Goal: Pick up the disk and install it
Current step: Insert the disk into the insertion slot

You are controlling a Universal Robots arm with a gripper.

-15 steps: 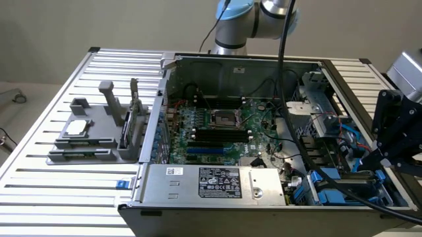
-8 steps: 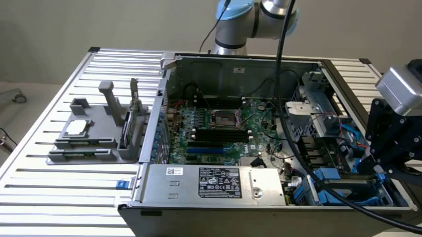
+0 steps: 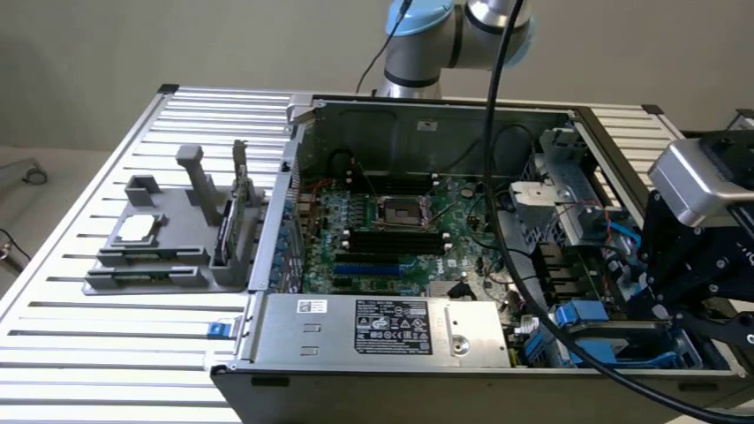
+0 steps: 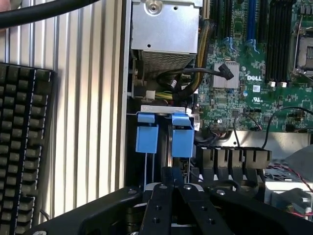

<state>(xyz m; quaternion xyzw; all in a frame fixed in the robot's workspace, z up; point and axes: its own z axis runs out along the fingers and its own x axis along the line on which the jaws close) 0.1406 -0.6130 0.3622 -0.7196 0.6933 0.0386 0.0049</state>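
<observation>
Pincer point(image 4: 171, 172) pinched shut, nothing in it, tips close to the disk point(image 4: 182, 141). Its blue carrier stands edge-up in the drive bay point(image 4: 131, 156), lower right of the exterior view, probably not fully seated. Any push should run straight along the slot, clear of cables. Beyond, the case point(image 3: 412, 110) holds motherboard point(image 3: 389, 230) and power supply point(image 3: 389, 327).

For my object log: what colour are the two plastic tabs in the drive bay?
The tabs are bright blue, clearest in the wrist view.

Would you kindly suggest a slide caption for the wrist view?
Shut tool close to two blue carrier tabs inside the open computer case, beside the green motherboard.
</observation>
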